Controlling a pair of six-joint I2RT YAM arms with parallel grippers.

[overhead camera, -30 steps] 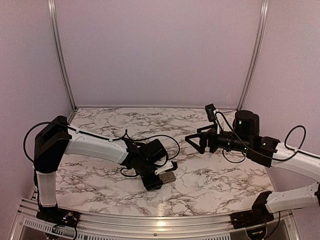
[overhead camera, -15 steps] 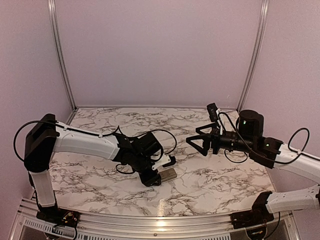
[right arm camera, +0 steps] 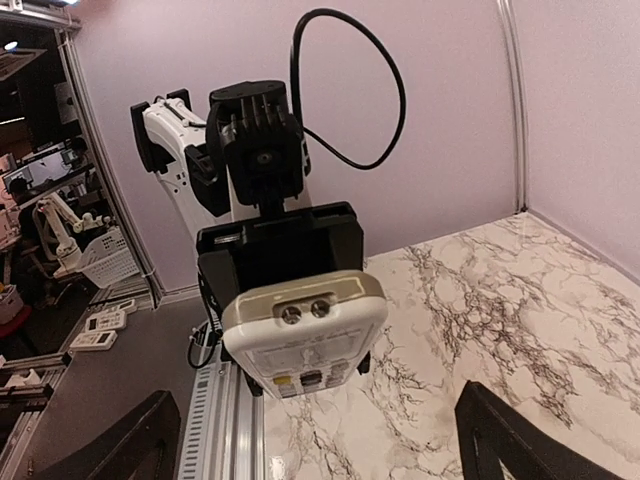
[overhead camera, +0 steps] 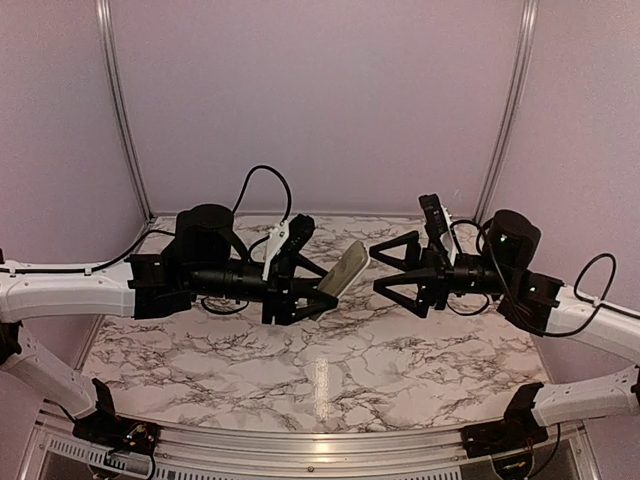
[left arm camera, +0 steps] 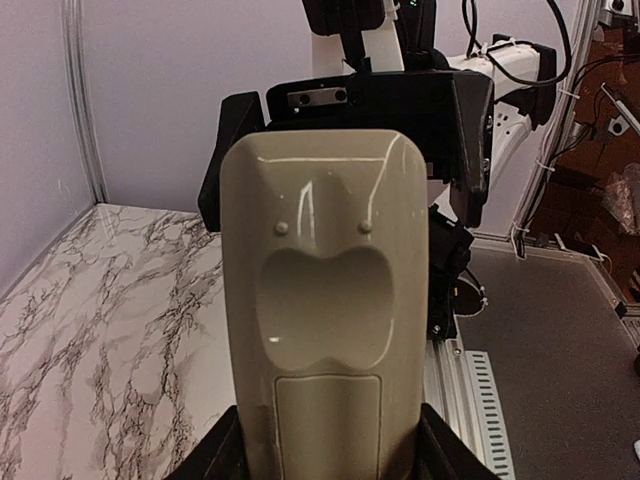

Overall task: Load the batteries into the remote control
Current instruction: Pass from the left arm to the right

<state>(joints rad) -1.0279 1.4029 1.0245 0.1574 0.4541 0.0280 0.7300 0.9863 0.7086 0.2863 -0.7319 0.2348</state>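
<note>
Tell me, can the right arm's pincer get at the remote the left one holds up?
Probably yes. The right pincer is open and faces the remote control's free end, with only air between; the left pincer grips just its other end.

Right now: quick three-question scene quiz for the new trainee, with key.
1. Which claw grips the remote control: A left claw, B right claw, C neither?
2. True or false: the left wrist camera sees the remote control's button face.
3. Fill in: the right claw's jaws stand ____.
Key: 1 A. 2 false, it sees the tan back with its recess. 3 open.
</note>
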